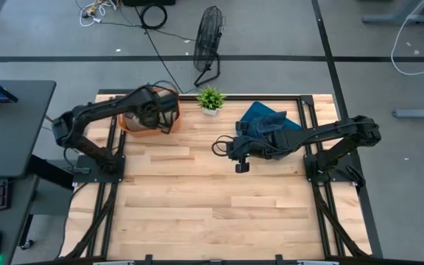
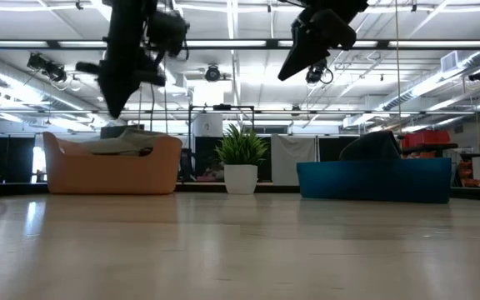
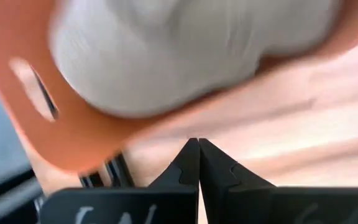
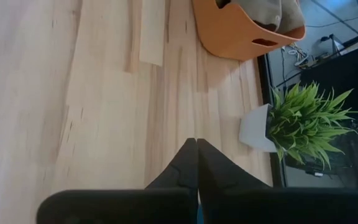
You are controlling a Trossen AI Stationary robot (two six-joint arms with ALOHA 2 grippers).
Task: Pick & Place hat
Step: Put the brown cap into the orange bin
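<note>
A light grey hat [image 3: 166, 50] lies inside an orange basket [image 1: 135, 125] near the table's far left corner; the low view shows only the hat's top above the basket's rim [image 2: 111, 167]. My left gripper [image 3: 197, 152] is shut and hangs just above the basket [image 2: 115, 107], touching nothing. My right gripper [image 4: 196, 155] is shut too. It hovers high over the table's middle [image 1: 218, 146], with nothing in it. A dark blue hat [image 1: 265, 121] lies on a blue bin [image 2: 373, 179] at the far right.
A small potted plant [image 1: 210, 99] stands at the far edge between the basket and the blue bin [image 1: 289, 121]. Bare wooden table [image 1: 212, 213] stretches across the middle and near side. A fan [image 1: 208, 40] and cables lie on the floor beyond the table.
</note>
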